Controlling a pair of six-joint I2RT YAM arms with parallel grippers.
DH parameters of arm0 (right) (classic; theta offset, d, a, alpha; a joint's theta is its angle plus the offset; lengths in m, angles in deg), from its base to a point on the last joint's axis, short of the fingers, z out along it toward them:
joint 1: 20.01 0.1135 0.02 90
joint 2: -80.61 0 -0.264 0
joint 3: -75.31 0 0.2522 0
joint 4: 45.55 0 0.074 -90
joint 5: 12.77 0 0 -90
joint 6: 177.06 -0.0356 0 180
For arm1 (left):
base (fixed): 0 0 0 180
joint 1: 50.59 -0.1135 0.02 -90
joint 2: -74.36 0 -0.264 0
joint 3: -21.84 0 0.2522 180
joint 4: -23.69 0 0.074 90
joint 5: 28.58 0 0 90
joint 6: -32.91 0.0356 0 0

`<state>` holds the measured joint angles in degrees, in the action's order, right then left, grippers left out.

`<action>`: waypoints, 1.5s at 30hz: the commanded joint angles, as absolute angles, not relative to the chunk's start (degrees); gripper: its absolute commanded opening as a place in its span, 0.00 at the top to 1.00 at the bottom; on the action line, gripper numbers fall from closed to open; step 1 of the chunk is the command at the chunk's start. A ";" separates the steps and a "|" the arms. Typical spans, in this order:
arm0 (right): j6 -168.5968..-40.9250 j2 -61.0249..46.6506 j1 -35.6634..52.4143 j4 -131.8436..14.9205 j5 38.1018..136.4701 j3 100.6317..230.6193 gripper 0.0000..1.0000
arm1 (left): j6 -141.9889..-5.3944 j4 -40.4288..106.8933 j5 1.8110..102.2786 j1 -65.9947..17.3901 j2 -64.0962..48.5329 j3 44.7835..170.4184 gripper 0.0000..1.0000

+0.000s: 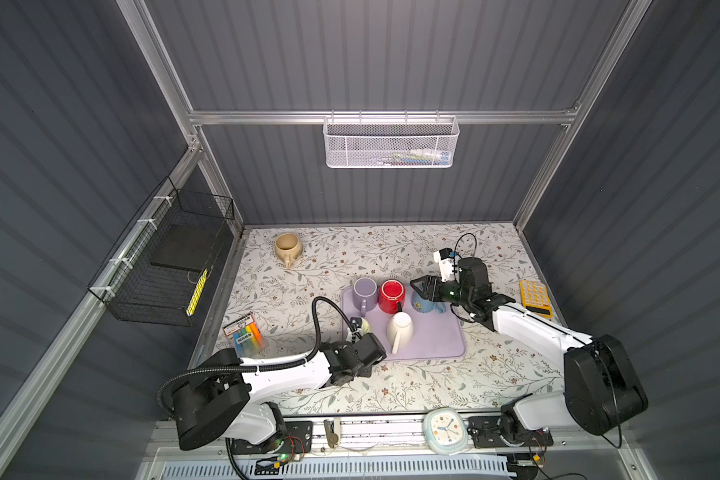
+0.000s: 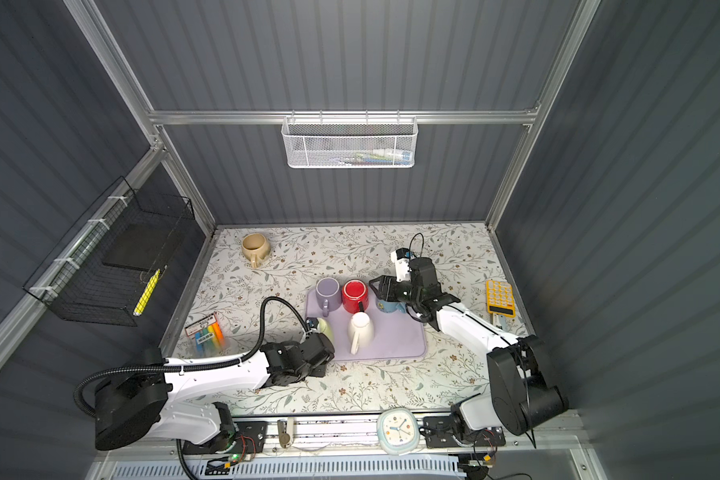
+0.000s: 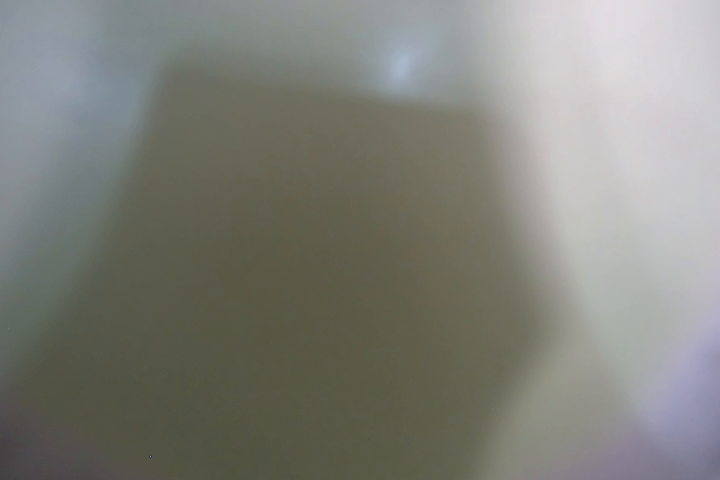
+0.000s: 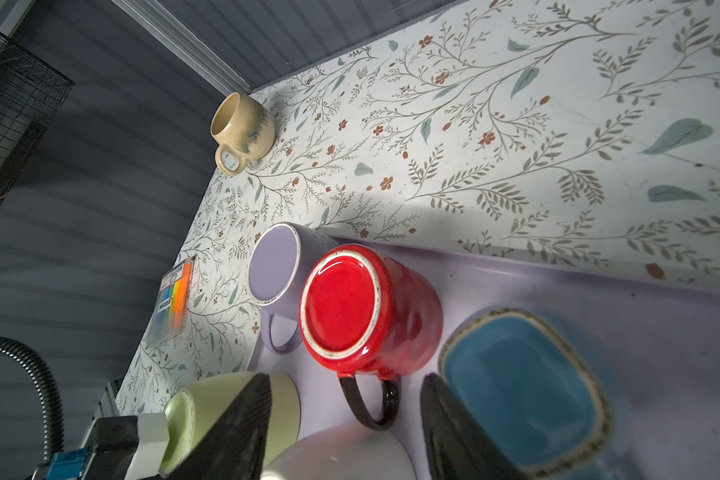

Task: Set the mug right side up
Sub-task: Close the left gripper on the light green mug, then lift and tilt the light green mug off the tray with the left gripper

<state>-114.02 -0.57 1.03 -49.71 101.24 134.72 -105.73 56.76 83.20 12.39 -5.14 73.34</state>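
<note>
A light green mug (image 1: 366, 327) (image 2: 326, 329) lies tilted on its side at the left edge of the purple mat (image 1: 433, 345). Its opening faces left in the right wrist view (image 4: 213, 390). My left gripper (image 1: 356, 323) (image 2: 312, 323) is at the mug's rim, shut on it. The left wrist view shows only a green blur. My right gripper (image 1: 422, 286) (image 4: 341, 440) hangs open and empty over the mat, between the red mug (image 1: 391, 296) and the blue mug (image 1: 425, 306). Both of those stand bottom up.
A purple mug (image 1: 364, 291) and a white mug (image 1: 400, 328) stand on the mat. A beige mug (image 1: 287, 247) stands upright at the back left. A highlighter pack (image 1: 246, 332) lies left, a yellow calculator (image 1: 536, 297) right, and a clock (image 1: 445, 428) on the front rail.
</note>
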 commanded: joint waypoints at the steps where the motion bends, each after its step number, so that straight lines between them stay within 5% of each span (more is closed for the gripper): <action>1: -114.11 -0.25 0.74 -48.94 101.47 134.16 0.40 | -104.56 57.29 83.83 12.60 -3.19 72.82 0.90; 33: -115.27 0.71 -0.67 -47.53 103.32 133.46 0.40 | -91.41 55.85 84.43 12.47 9.66 77.89 0.92; 45: -115.53 2.90 -2.07 -47.58 103.79 132.23 0.40 | -84.15 50.72 72.70 3.68 9.56 80.23 0.92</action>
